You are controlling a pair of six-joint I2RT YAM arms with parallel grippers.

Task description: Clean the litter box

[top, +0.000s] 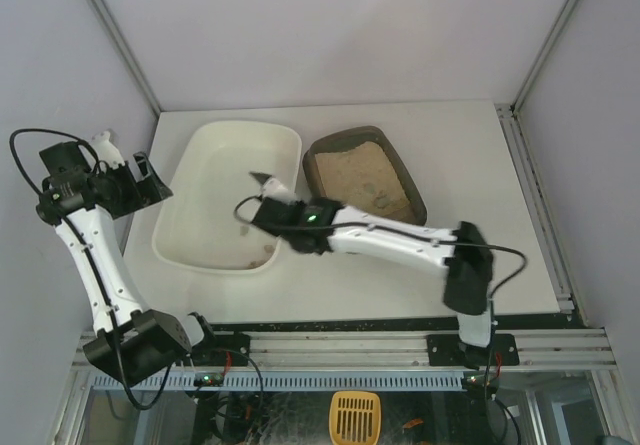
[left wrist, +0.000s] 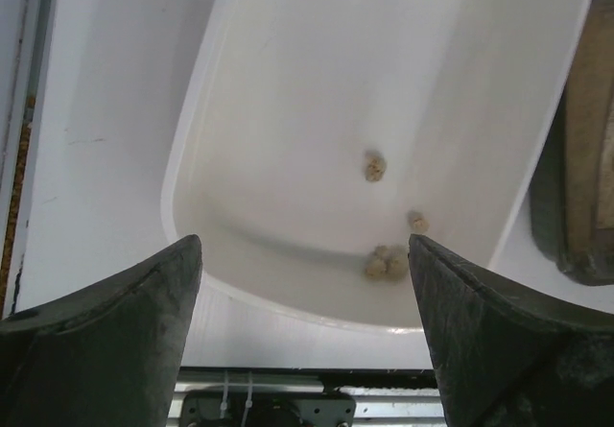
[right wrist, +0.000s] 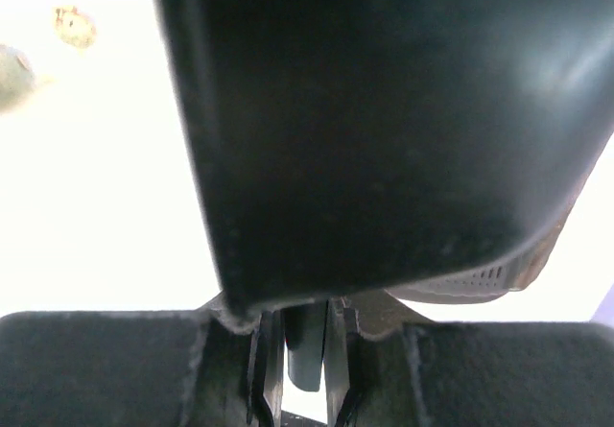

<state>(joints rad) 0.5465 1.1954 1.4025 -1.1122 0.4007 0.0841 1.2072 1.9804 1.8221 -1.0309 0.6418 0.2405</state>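
Observation:
The litter box [top: 412, 193], a dark tray of beige litter, sits at the table's middle right; its edge shows in the left wrist view [left wrist: 583, 206]. My right gripper [top: 277, 208] reaches over the white tray [top: 215, 135] and is shut on the handle of a dark scoop [top: 266, 181]. In the right wrist view the scoop [right wrist: 384, 120] fills the frame, its handle pinched in the gripper [right wrist: 305, 350]. My left gripper [top: 150, 180] is open and empty at the white tray's left side [left wrist: 305, 254]. Litter clumps [left wrist: 387, 262] lie in the white tray [left wrist: 192, 139].
Grey enclosure walls close in the table on the left, back and right. A metal rail [top: 350, 347] runs along the near edge. A yellow slotted object [top: 355, 417] lies below the table front.

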